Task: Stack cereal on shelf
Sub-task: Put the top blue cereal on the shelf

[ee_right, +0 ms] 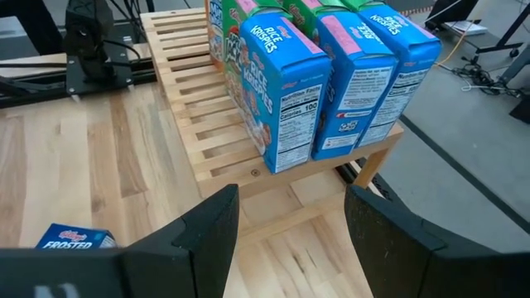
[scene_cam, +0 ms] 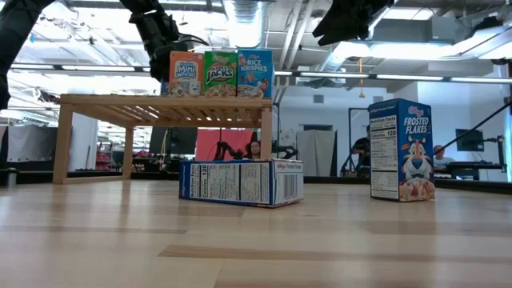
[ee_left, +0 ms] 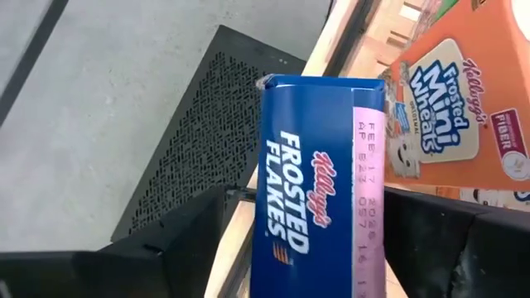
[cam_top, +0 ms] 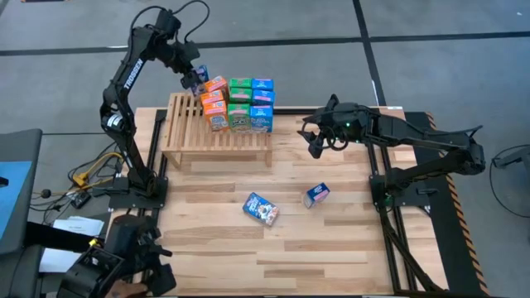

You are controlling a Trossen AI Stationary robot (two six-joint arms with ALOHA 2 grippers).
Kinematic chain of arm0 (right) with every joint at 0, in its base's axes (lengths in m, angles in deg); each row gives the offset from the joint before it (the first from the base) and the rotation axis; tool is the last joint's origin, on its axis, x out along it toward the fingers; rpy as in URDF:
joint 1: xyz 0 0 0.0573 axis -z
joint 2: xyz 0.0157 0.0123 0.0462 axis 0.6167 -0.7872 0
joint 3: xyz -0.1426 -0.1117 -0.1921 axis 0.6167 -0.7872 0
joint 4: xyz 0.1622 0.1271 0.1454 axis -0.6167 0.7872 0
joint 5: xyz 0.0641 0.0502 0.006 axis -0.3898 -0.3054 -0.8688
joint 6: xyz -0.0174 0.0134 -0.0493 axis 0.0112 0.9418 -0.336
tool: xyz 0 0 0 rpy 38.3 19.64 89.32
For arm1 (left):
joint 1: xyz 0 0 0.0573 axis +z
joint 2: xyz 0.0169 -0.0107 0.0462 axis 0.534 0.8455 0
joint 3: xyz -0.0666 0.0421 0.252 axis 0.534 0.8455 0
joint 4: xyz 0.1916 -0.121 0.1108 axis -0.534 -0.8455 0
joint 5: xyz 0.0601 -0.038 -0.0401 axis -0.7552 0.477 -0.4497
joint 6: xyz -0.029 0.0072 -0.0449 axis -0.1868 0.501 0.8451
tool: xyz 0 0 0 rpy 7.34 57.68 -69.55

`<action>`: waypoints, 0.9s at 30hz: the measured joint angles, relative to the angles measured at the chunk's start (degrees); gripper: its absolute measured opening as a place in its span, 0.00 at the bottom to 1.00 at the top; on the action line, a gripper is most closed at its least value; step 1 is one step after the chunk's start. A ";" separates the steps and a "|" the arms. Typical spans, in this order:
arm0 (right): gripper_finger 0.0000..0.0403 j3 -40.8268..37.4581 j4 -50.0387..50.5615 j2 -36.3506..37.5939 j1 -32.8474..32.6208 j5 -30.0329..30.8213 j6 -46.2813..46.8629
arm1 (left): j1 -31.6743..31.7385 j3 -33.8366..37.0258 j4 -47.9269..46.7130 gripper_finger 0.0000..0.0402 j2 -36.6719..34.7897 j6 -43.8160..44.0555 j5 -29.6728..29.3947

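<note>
- Left gripper (cam_top: 197, 79), opening around a Frosted Flakes box (ee_left: 319, 190), hovers at the shelf's (cam_top: 186, 124) far edge; let the box go beside the orange boxes (cam_top: 214, 101) and back away.
- Right gripper (cam_top: 316, 142), fingers apart, waits right of the shelf.

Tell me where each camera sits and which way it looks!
High: above, looking down; both arms, shelf.
Low: table level, looking across; shelf, arms above.
Left wrist: on the left arm; left claw is releasing a Frosted Flakes box.
Right wrist: on the right arm; open right claw, shelf.
Shared: high and low both show the lying box.
</note>
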 joint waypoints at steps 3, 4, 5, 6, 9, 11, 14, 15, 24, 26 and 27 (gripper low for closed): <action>0.61 0.00 0.00 0.00 0.04 -0.02 -0.32 | -0.38 0.00 -0.15 0.72 0.00 0.25 0.04; 0.61 0.00 0.00 0.00 0.04 -0.07 -0.43 | -0.55 0.00 -0.22 0.72 0.00 0.28 0.04; 0.61 0.00 0.00 0.00 0.04 -0.10 -0.53 | -0.74 0.00 -0.37 0.73 0.00 0.19 0.03; 0.61 0.00 0.00 0.00 0.06 -0.13 -0.58 | -0.97 0.00 -0.66 0.74 0.00 -0.12 0.04; 0.61 0.00 0.00 0.00 0.35 -0.17 -1.71 | -1.14 0.00 -0.96 0.77 0.00 -0.47 0.06; 0.61 0.00 0.00 0.00 0.53 -0.17 -1.91 | -1.20 0.00 -0.94 0.78 0.00 0.26 0.00; 0.61 0.00 -0.01 0.00 1.16 -0.20 -1.87 | -1.44 0.00 -0.92 0.80 0.00 1.10 -0.19; 0.61 0.00 0.00 0.00 1.31 -0.20 -1.89 | -1.49 0.00 -0.93 0.81 0.00 1.16 -0.17; 0.61 0.00 -1.35 0.00 2.52 -0.24 -2.89 | -2.00 0.00 -1.05 0.82 -0.05 3.66 -0.26; 0.61 0.00 -2.51 0.00 2.62 -0.29 -3.60 | -2.05 0.00 -1.07 0.82 -0.14 4.19 -0.38; 0.61 0.00 -3.40 0.00 2.75 -0.35 -4.14 | -2.10 0.00 -1.07 0.82 -0.18 4.65 -0.25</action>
